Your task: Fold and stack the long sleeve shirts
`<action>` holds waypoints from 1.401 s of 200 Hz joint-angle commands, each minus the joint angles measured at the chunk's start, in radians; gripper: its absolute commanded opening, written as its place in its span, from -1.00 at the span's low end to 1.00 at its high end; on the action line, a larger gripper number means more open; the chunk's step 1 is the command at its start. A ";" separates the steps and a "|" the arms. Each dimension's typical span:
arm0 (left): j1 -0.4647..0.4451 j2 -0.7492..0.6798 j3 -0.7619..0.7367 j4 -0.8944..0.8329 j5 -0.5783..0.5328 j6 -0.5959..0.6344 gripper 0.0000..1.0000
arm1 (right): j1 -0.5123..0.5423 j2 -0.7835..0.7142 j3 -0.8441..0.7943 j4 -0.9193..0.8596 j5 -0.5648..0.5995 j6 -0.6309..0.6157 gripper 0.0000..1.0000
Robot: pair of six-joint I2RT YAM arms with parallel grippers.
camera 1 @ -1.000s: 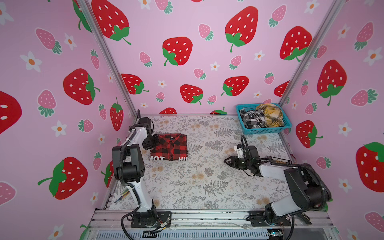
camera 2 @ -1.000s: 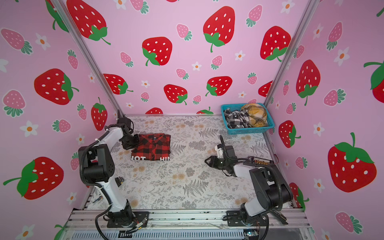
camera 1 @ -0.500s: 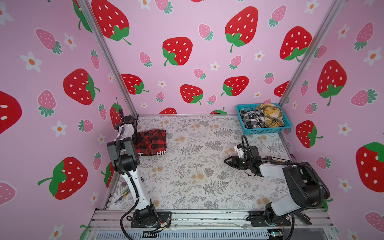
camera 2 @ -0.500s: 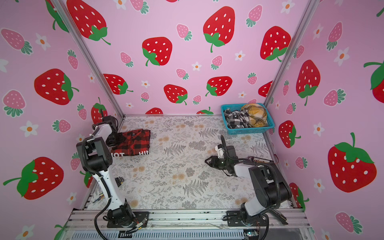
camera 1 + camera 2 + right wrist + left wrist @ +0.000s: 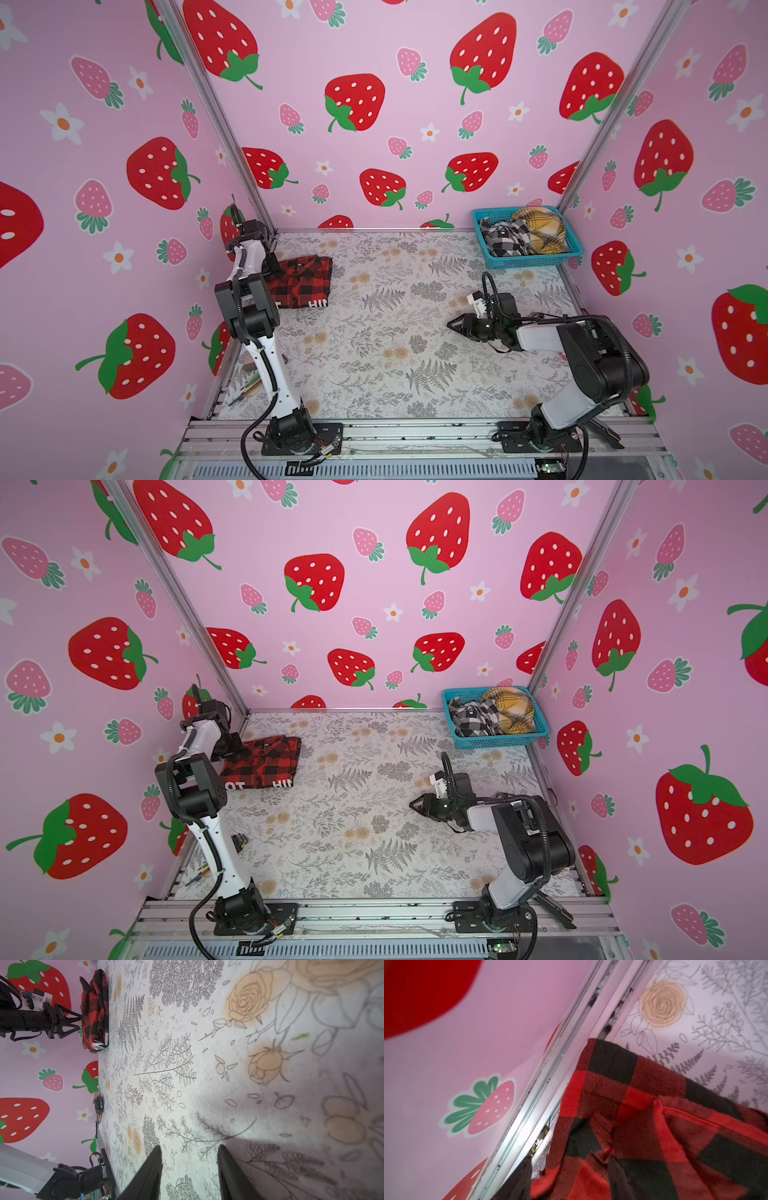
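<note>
Soft, light red-and-black shirt [image 5: 305, 282] is lying at ten o'clock; pinch a folded edge. Left claw [image 5: 79, 1021] is seemingly gaping beside it, right claw [image 5: 189, 1167] gaping empty.

Red-and-black shirt [image 5: 305, 276] with left edge hidden behind the left arm [image 5: 249, 307], white lettering [image 5: 318, 304] half covered, near-left clutter [image 5: 248, 387] too small to name

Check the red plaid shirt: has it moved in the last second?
Yes. The red plaid shirt slid left, farther from the teal basket.
</note>
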 commanded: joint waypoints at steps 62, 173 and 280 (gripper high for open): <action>0.009 -0.397 -0.523 0.080 0.141 -0.231 0.13 | -0.005 -0.114 -0.043 0.002 0.035 0.001 -0.07; -0.450 -0.844 -0.720 0.226 0.646 -0.327 0.05 | -0.024 -0.669 0.147 -0.476 0.604 -0.094 0.61; -0.457 -1.122 -1.321 0.873 0.147 -0.067 0.98 | -0.036 -0.827 -0.107 -0.216 1.390 -0.304 0.99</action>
